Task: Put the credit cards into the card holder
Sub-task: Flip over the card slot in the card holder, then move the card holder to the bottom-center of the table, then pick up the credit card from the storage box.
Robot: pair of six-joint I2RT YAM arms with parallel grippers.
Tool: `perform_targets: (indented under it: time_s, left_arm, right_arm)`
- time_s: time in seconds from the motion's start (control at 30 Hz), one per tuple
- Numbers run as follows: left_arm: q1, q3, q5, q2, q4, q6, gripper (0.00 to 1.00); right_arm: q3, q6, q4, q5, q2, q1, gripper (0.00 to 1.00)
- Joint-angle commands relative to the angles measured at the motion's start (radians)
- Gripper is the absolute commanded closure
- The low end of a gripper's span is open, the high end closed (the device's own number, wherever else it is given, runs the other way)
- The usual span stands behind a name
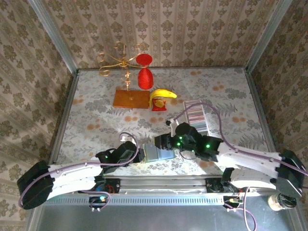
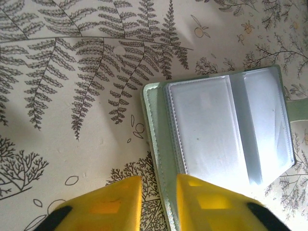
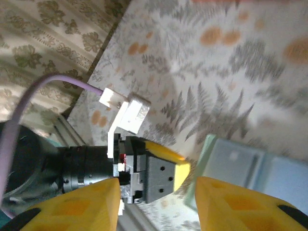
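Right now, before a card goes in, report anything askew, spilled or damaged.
Nothing stands out. The card holder lies open and flat at the near edge of the table, its clear sleeves smooth. The credit cards stand in a neat row further back on the right.

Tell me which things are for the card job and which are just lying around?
For the job:
- credit cards, a striped row on the right
- card holder, lying open near the arms

Just lying about:
- banana
- red ornament
- gold candle stand
- wooden board
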Motion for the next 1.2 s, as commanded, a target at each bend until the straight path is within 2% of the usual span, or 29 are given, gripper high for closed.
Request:
perform_targets:
  time_s: [0.0,0.23,0.33,0.5,0.73,0.83,1.17]
  left_arm:
    - [0.023,0.018,0.009,-0.007,-0.039,0.019,0.67]
    - [0.082,0.016,0.084,0.026,0.021,0.014,0.58]
    - [0.090,0.016,0.112,0.056,0.069,0.019,0.57]
    - [0.100,0.034,0.152,0.120,0.122,0.029,0.57]
    - [0.104,0.053,0.200,0.227,0.212,0.052,0.57]
    - [0.105,0.055,0.212,0.265,0.246,0.056,0.58]
    - [0.108,0.064,0.255,0.354,0.334,0.061,0.62]
  right_arm:
    - [0.026,-0.498,-0.255,0.131,-0.122,-0.001,0.53]
    - [0.065,-1.171,-0.552,0.241,-0.288,-0.054,0.50]
    - [0.054,-1.381,-0.661,0.242,-0.306,-0.120,0.48]
    - [-0.044,-1.638,-0.685,0.198,-0.320,-0.235,0.43]
    - [-0.156,-1.822,-0.536,0.141,-0.194,-0.432,0.41]
    - [-0.188,-1.868,-0.431,0.157,-0.163,-0.459,0.40]
    - [-0.129,-1.886,-0.374,0.168,-0.057,-0.516,0.39]
